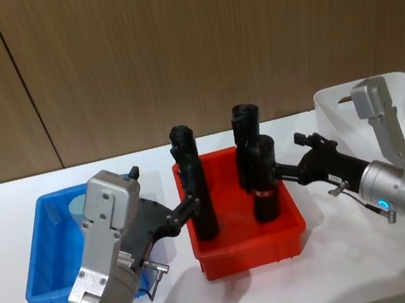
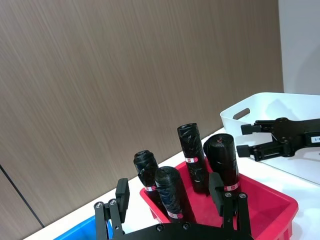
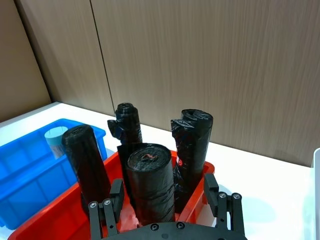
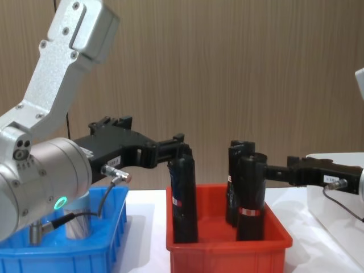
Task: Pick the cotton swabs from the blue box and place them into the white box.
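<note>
Head view: the blue box (image 1: 40, 262) sat on the white worktop (image 1: 350, 274) at the robot's left. The red bin (image 1: 252, 256) was in the middle and the white box (image 1: 333, 102) at the right. Four black rolls (image 1: 200, 199) stood upright in the red bin. The cotton swabs (image 1: 79, 208), one jar with a pale lid, stood in the blue box toward its far side, partly hidden behind the left arm. I could not make out the jar's contents.

Left wrist view: the left end effector (image 2: 169, 187) had its fingers (image 2: 122, 192) spread apart with nothing clamped, and it pointed at the rolls. In the chest view it hung above the near edges of the blue box and red bin. One fingertip was right at the top of the front-left roll; I could not tell whether it touched.

Right wrist view: the right end effector (image 3: 163, 189) was likewise spread and empty, with a roll in line between its fingers. The chest view put it reaching in from the white box side, level with the upper part of the front-right roll. Its tips were just beside that roll; contact was uncertain.
</note>
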Action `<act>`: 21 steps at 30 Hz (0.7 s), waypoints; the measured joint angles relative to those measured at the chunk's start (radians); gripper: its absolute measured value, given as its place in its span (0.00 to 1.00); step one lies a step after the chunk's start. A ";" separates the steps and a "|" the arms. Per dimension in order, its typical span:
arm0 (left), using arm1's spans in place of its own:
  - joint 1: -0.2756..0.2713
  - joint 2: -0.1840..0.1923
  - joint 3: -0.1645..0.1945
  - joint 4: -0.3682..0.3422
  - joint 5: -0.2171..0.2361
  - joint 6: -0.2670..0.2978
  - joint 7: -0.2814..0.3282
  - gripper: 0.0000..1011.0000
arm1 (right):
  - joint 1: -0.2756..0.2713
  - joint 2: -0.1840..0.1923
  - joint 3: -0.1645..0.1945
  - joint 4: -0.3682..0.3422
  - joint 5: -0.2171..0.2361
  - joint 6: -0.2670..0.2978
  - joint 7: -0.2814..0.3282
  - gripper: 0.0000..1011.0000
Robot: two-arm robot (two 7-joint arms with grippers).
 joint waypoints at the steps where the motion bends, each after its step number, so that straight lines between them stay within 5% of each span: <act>1: 0.000 0.000 0.000 0.000 0.000 0.000 0.000 0.99 | 0.011 -0.003 0.001 0.019 0.003 -0.004 0.005 0.99; 21: 0.000 0.000 0.000 0.000 0.000 0.000 0.000 0.99 | 0.139 -0.034 0.006 0.251 0.048 -0.067 0.122 0.99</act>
